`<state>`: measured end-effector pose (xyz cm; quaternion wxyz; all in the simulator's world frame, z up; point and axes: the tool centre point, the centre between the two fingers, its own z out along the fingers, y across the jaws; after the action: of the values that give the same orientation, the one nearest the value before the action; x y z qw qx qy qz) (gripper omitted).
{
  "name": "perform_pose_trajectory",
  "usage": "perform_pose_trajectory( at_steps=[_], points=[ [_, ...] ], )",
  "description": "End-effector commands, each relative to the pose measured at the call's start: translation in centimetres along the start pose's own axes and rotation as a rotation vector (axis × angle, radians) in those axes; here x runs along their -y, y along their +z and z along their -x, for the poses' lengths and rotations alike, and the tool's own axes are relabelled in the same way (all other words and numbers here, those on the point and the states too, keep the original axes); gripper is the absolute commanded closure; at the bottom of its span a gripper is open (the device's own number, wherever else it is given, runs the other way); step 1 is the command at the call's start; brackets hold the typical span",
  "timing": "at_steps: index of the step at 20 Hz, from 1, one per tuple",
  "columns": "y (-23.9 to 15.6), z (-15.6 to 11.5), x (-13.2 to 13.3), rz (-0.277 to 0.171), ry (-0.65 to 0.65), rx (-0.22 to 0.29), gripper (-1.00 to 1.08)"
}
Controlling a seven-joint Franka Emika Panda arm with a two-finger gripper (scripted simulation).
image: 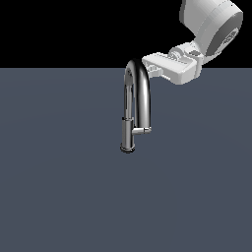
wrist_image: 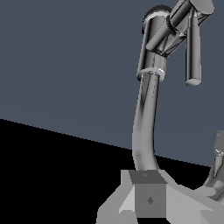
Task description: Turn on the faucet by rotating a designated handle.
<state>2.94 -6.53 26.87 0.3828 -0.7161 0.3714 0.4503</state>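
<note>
The faucet (image: 142, 93) is a tall chrome gooseneck standing on the dark grey floor, with its spout end hanging on the exterior view's right. The handle (image: 141, 130) is a short chrome lever low on the stem. My gripper (image: 151, 66) is at the top of the arch, on its right side in the exterior view, far above the handle. Its fingers look shut and hold nothing. In the wrist view the gripper (wrist_image: 148, 194) sits against the arched spout (wrist_image: 144, 127), with the base and the handle (wrist_image: 193, 52) beyond it.
The flat dark grey floor (image: 59, 187) spreads around the faucet on all sides. My white arm (image: 211, 24) reaches in from the upper right of the exterior view. The background beyond the floor's far edge is black.
</note>
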Motion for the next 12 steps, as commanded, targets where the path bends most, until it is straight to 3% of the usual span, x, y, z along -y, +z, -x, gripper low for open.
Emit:
perform_pose_trajectory(
  at_steps=[1,12],
  points=[
    [0.2,-2.1,-0.1,-0.048,0.046,0.055,1.08],
    [1.9,-9.0,-1.1,-0.215,0.209,0.241,1.08]
  ],
)
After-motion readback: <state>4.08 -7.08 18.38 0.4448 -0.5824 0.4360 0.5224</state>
